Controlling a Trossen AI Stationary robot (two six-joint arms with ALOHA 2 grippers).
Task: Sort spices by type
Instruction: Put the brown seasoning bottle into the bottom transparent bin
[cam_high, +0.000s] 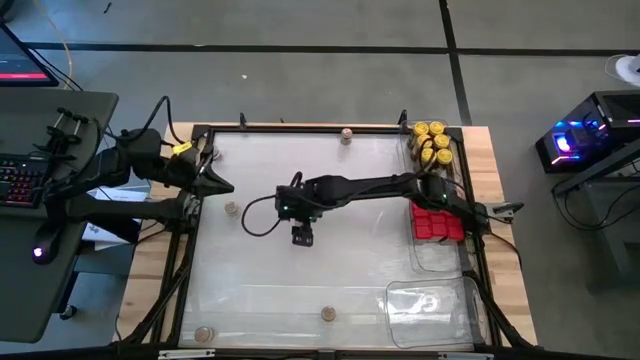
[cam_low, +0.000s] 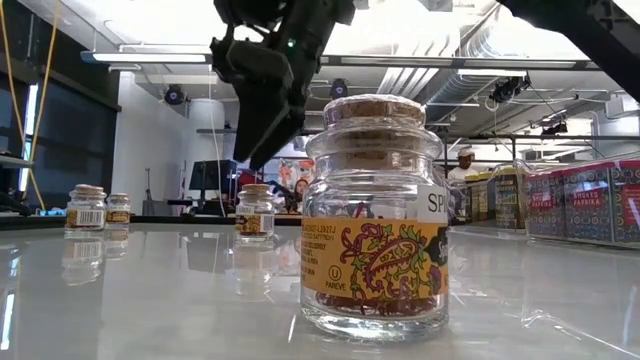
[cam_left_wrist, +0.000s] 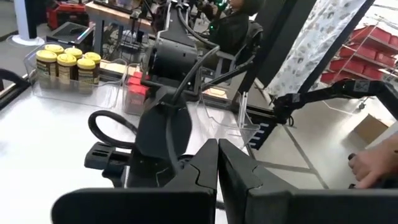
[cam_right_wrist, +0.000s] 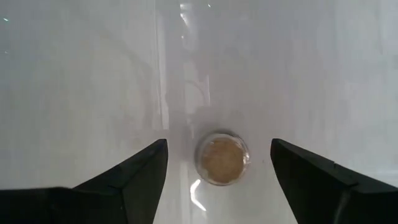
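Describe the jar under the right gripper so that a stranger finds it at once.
On the white table, the right arm reaches from the right side to the middle. Straight below its open right gripper stands one small cork-topped jar; the other cork-topped jars stand apart, nearer the table's edges.

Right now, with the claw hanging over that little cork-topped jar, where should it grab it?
Best guess: come straight down and pinch the cork-topped jar around its neck, just under the cork. It stands upright, alone on the table, and the right gripper is open with a finger on either side. The jar is round, so any pinch across it should work.
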